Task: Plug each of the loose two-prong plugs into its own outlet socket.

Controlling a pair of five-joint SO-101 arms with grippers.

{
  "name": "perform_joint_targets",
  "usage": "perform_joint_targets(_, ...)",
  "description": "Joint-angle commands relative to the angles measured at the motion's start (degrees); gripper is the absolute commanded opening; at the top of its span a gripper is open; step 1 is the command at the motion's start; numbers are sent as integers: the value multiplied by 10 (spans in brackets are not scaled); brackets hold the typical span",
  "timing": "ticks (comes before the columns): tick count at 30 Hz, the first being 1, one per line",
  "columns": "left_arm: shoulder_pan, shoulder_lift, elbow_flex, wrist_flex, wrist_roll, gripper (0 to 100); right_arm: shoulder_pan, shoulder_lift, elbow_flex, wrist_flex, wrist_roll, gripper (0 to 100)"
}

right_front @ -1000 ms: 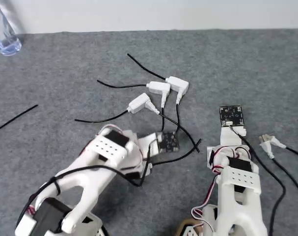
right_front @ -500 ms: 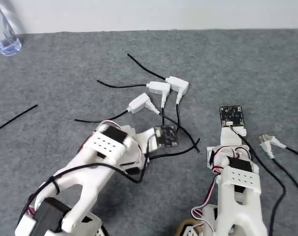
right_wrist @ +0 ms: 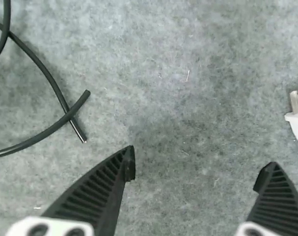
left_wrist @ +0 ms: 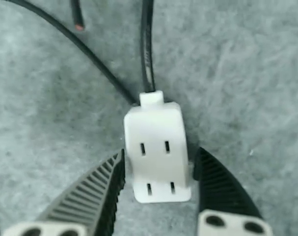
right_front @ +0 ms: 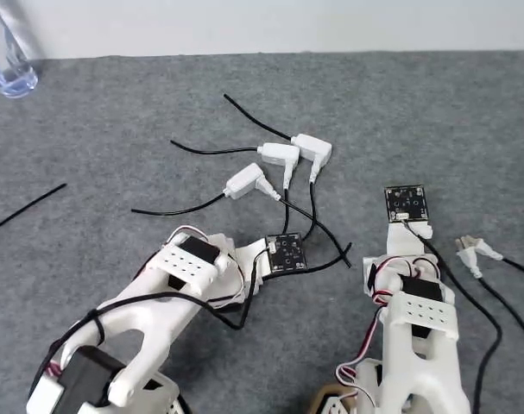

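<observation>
White four-slot outlet socket lies flat on the tabletop, its long axis and black cord pointing away from the left gripper, whose fingers narrowly flank it; the right gripper has its fingers spread wide.

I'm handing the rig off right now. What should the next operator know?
Left gripper: open, fingers either side of the white socket.
Right gripper: open over bare mat, with a loose two-prong plug lying beside it.
Three white connectors on black leads lie mid-mat.
Done: three plugs seated in their sockets, mid-mat; the slots of the socket at the left gripper are empty.
Left: pick up each loose plug and seat it.
</observation>
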Motion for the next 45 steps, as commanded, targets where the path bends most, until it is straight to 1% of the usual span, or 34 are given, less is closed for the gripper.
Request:
perform_joint_targets(1, 15, -5, -3, -13, 1, 124, -4, -8, -3, -15, 8, 375)
perform_joint_targets(4, 39, -5, -2, -13, -1, 10, -1, -10, -3, -15, 8, 375)
perform_joint_targets(8, 71, -8, 1, -12, 0, 14, 0, -12, -3, -15, 8, 375)
perform_joint_targets(13, 108, -10, -2, 26, 0, 14, 0, -12, -3, -15, 8, 375)
perform_joint_targets(20, 110, -11, -4, 43, 2, 17, 0, -12, -3, -15, 8, 375)
perform_joint_targets(22, 108, -11, -16, 52, 25, 54, 0, -12, -3, -13, 8, 375)
perform_joint_targets(24, 97, -11, -38, 71, 62, 128, 0, -12, -3, -11, 8, 375)
perform_joint_targets(27, 84, -11, -69, 107, 55, 239, 0, -12, -3, -11, 8, 375)
perform_joint_targets(29, 84, -11, -81, 121, 54, 272, 0, -12, -3, -10, 8, 375)
perform_joint_targets(33, 84, -11, -102, 138, 54, 273, 0, -12, -3, -10, 8, 375)
perform_joint_targets(39, 85, -11, -158, 209, 62, 273, 15, -13, -3, -11, 6, 375)
perform_joint_targets(40, 84, -13, -178, 225, 70, 272, 18, -13, -3, -13, 4, 375)
perform_joint_targets(43, 82, -56, -243, 255, 153, 272, 11, -13, -3, -15, 4, 375)
perform_joint_targets(45, 82, -103, -273, 271, 192, 272, 4, -13, -3, -14, 6, 375)
